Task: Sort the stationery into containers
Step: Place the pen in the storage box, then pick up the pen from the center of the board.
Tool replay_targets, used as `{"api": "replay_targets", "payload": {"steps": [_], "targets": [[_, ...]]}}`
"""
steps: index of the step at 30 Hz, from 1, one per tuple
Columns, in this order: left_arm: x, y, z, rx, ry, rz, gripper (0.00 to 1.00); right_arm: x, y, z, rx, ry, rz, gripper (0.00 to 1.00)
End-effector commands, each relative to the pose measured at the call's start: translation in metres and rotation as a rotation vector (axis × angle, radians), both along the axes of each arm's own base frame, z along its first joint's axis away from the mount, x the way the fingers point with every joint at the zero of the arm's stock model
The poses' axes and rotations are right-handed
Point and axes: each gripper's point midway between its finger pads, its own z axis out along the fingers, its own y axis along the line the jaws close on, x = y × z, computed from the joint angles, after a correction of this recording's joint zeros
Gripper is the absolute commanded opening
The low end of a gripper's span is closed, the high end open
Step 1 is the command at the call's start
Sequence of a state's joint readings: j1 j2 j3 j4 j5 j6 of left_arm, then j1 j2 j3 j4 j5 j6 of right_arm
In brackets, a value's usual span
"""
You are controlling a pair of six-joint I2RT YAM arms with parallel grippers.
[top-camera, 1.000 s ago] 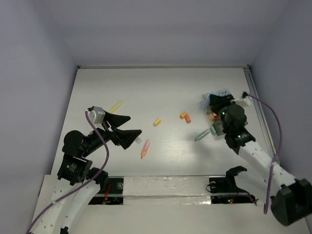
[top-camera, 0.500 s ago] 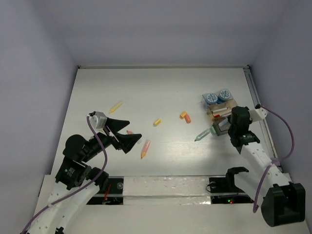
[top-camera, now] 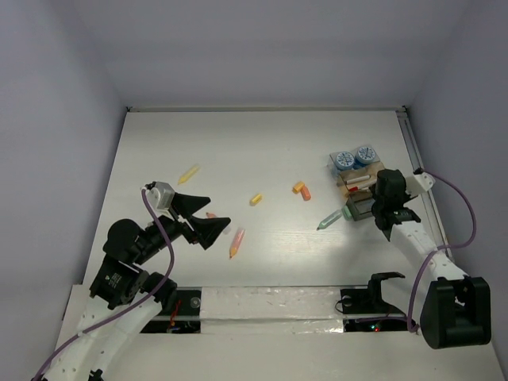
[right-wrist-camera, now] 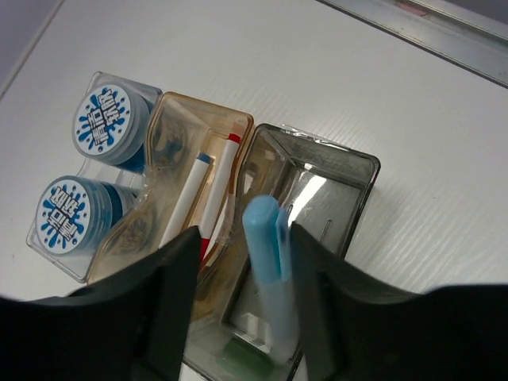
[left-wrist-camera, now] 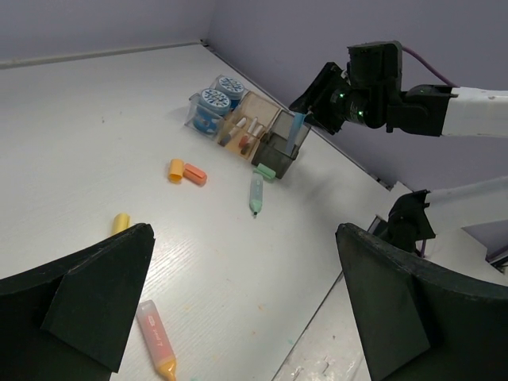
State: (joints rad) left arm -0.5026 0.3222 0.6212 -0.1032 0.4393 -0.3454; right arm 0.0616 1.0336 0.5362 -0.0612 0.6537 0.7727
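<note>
Light-blue pen [right-wrist-camera: 266, 254] stands in grey tray [right-wrist-camera: 349, 168], flanked by right gripper [right-wrist-camera: 242, 238].

Right wrist view: the lower end of your light-blue pen [right-wrist-camera: 266, 254] is lost at the bottom edge, which also crops the right gripper [right-wrist-camera: 244, 238]. Top view: you cannot identify what lies in the trays [top-camera: 355, 213]; too small.

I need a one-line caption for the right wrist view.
Right gripper above the grey tray, a light-blue pen between its open fingers.
</note>
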Motion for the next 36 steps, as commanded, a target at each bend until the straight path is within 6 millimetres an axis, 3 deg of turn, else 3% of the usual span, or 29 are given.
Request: {"api": "replay_targets", "payload": {"steps": [1,5,10,13,14,15,17,18,19,22,23,24,25,26,28,30,31,32,34,35,36], "targets": [[0.0,0.001,0.008,-0.012,-0.038,0.004,0.99,0.013,-0.002,0.032,-0.015,-0.069,0.007,0.57],[0.002,0.001,0.007,-0.009,-0.031,0.014,0.99,0.022,0.008,0.063,-0.027,-0.127,0.089,0.71],[0.007,0.005,0.006,-0.008,-0.021,0.051,0.99,0.039,0.039,0.096,-0.041,-0.176,0.309,0.75],[0.016,0.011,0.004,-0.002,-0.002,0.106,0.99,0.05,0.097,0.109,0.03,-0.215,0.603,0.75],[0.018,0.012,0.002,0.001,0.008,0.118,0.99,0.054,0.121,0.113,0.052,-0.213,0.704,0.75],[0.022,0.016,0.003,0.0,0.01,0.142,0.99,0.051,0.158,0.115,0.034,-0.202,0.83,0.75],[0.03,0.023,0.001,0.003,0.025,0.202,0.99,0.046,0.201,0.096,0.015,-0.106,0.959,0.73],[0.033,0.028,0.002,0.001,0.029,0.235,0.99,0.045,0.223,0.102,-0.002,-0.107,1.032,0.73],[0.039,0.036,0.0,0.002,0.041,0.289,0.99,0.034,0.254,0.098,-0.018,-0.082,1.132,0.73],[0.048,0.054,0.001,-0.01,0.063,0.411,0.99,0.015,0.319,0.082,0.02,-0.037,1.366,0.67],[0.048,0.059,0.004,-0.017,0.057,0.435,0.99,0.008,0.336,0.08,0.022,-0.028,1.424,0.66],[0.048,0.064,0.011,-0.029,0.045,0.461,0.99,0.005,0.35,0.063,0.014,0.023,1.462,0.65],[0.052,0.077,0.014,-0.039,0.04,0.538,0.99,0.003,0.364,0.069,-0.021,0.04,1.504,0.65],[0.051,0.083,0.02,-0.053,0.023,0.564,0.99,-0.009,0.385,0.067,-0.047,0.065,1.556,0.65],[0.051,0.101,0.033,-0.084,-0.005,0.65,0.99,-0.01,0.414,0.057,-0.091,0.108,1.617,0.65],[0.049,0.11,0.043,-0.108,-0.025,0.693,0.99,-0.025,0.444,0.047,-0.102,0.133,1.699,0.66],[0.046,0.118,0.052,-0.128,-0.039,0.724,0.99,-0.027,0.454,0.023,-0.118,0.195,1.727,0.68],[0.044,0.12,0.058,-0.141,-0.045,0.731,0.99,-0.025,0.468,0.029,-0.133,0.184,1.745,0.7],[0.037,0.125,0.074,-0.174,-0.072,0.733,0.99,-0.04,0.488,0.011,-0.19,0.253,1.808,0.75],[0.035,0.126,0.079,-0.186,-0.081,0.732,0.99,-0.04,0.494,-0.013,-0.228,0.322,1.802,0.76],[0.031,0.127,0.086,-0.199,-0.094,0.73,0.99,-0.044,0.515,-0.002,-0.256,0.292,1.829,0.79]]}}
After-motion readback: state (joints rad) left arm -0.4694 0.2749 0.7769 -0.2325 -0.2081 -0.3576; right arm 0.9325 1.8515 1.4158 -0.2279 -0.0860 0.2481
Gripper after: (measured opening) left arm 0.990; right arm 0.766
